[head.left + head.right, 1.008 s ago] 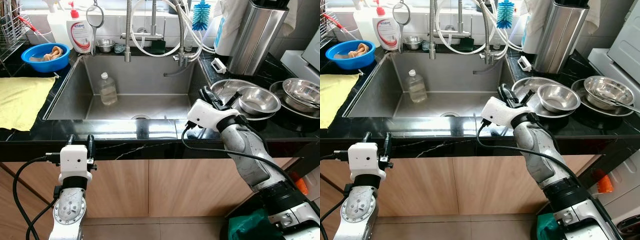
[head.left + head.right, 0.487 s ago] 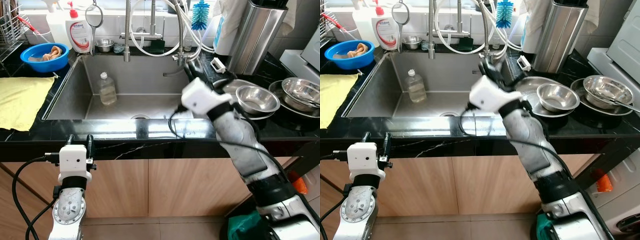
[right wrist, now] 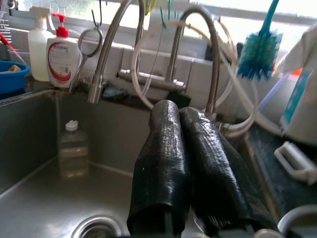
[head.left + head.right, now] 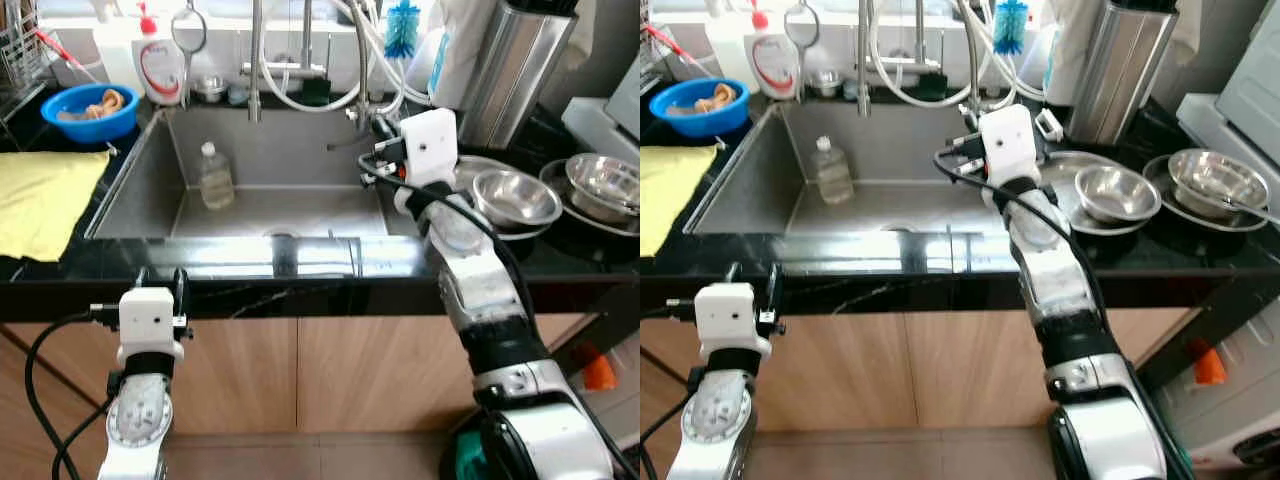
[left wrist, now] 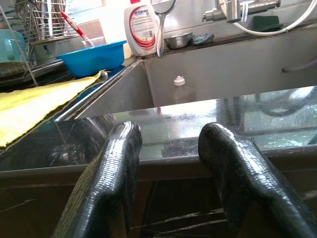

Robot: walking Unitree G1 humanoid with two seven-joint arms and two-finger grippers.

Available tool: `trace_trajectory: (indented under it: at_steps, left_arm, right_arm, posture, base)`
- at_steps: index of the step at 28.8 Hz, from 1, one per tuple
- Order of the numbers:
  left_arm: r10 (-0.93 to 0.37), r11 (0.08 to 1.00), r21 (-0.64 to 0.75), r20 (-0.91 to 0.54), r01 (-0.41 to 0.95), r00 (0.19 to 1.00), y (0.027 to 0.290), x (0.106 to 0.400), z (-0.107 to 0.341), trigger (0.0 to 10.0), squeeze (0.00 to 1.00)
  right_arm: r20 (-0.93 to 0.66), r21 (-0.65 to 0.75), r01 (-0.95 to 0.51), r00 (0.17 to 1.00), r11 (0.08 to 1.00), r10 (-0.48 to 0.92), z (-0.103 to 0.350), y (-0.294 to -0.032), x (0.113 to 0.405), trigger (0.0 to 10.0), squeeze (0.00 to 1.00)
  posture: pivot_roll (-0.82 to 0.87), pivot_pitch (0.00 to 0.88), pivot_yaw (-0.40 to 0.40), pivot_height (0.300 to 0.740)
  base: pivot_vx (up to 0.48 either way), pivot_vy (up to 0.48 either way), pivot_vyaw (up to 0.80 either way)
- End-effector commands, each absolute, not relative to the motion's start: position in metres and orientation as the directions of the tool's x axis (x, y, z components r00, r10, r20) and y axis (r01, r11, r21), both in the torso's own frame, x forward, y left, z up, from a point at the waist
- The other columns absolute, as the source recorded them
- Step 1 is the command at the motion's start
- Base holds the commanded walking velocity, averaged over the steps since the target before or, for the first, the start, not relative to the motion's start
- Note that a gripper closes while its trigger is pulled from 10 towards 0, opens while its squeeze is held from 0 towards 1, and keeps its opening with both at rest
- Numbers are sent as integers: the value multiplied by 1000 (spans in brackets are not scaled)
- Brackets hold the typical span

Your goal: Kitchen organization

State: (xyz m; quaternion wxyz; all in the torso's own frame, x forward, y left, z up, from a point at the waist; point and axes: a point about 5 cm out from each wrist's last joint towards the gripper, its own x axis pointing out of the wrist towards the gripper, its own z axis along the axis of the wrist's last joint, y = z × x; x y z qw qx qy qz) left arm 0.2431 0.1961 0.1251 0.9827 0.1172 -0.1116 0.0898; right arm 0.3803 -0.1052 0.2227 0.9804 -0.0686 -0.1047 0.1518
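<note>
While raised over sink (image 4: 150, 190) | right hand (image 3: 190, 148) pressed together | left hand (image 5: 171, 163) spread, idle

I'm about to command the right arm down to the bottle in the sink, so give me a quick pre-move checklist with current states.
1. Right gripper empty: ok, fingers pressed together, holding nothing.
2. Fingers open for a grasp: not ok.
3. Clear plastic bottle reachable: ok, upright on the sink floor at the far left side.
4. Path past the steel faucets: cannot tell, white hoses hang close.
5. Left gripper out of the way: ok, open below the black counter edge.
</note>
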Motion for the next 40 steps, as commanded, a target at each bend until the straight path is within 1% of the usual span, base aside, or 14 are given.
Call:
trace_trajectory:
  at_steps: [1,7,10,13,29,30,31,32,33,34,35,36,38,40]
  left_arm:
    - [160,955,217,188,-200,969,196,242,116,10000,0]
    - [162,954,219,192,-203,968,197,242,117,10000,0]
    - [162,954,219,193,-204,968,197,242,117,10000,0]
    - [159,955,219,190,-199,969,196,242,117,10000,0]
    - [154,957,215,187,-194,970,195,243,116,10000,0]
    - [156,957,215,186,-195,970,195,243,116,10000,0]
    - [157,957,215,186,-196,970,195,243,116,10000,0]
    - [157,957,215,186,-196,970,195,243,116,10000,0]
    - [158,956,215,186,-197,970,195,242,116,10000,0]
    - [158,956,215,185,-197,970,195,242,116,10000,0]
    - [159,956,215,185,-198,970,195,242,116,10000,0]
    - [159,956,215,185,-198,970,195,242,116,10000,0]
    - [159,956,215,184,-198,970,195,241,116,10000,0]
    - [156,957,216,182,-194,971,195,240,115,10000,0]
  right_arm:
    - [168,-97,-304,934,948,316,223,-103,384,10000,0]
    - [91,-56,-366,925,929,370,209,-97,384,10000,0]
    - [25,-72,-348,936,935,350,197,-100,386,10000,0]
    - [36,-68,-362,930,930,365,197,-96,385,10000,0]
    - [-84,-79,-285,957,955,279,172,-108,385,10000,0]
    - [-92,-77,-270,960,960,263,171,-110,386,10000,90]
    - [-96,-74,-265,962,962,257,171,-111,386,10000,90]
    - [-99,-72,-261,962,963,253,170,-111,386,10000,322]
    - [-104,-74,-256,963,964,248,170,-112,387,10000,322]
    - [-111,-69,-252,964,965,243,169,-113,387,10000,518]
    - [-120,-62,-246,964,967,237,167,-114,387,10000,757]
    - [-123,-63,-245,964,967,236,167,-114,387,10000,922]
    - [-126,-66,-246,964,967,236,167,-114,387,10000,925]
    - [-125,-71,-239,965,968,229,166,-115,386,10000,890]
  posture:
    - [-41,52,-56,740]
    - [-41,55,-57,740]
    - [-41,59,-57,740]
    - [-44,63,-56,740]
    - [-50,81,-56,740]
    - [-49,84,-57,740]
    - [-49,84,-57,740]
    - [-49,84,-57,740]
    - [-49,84,-57,740]
    - [-49,84,-57,740]
    - [-49,85,-57,740]
    - [-49,85,-57,740]
    - [-49,80,-56,740]
    - [-47,65,-54,740]
  base:
    - [0,0,0]
    - [0,0,0]
    - [0,0,0]
    - [0,0,0]
    - [0,0,0]
    - [0,0,0]
    - [0,0,0]
    - [0,0,0]
    - [0,0,0]
    - [0,0,0]
    - [0,0,0]
    - [0,0,0]
    - [0,0,0]
    - [0,0,0]
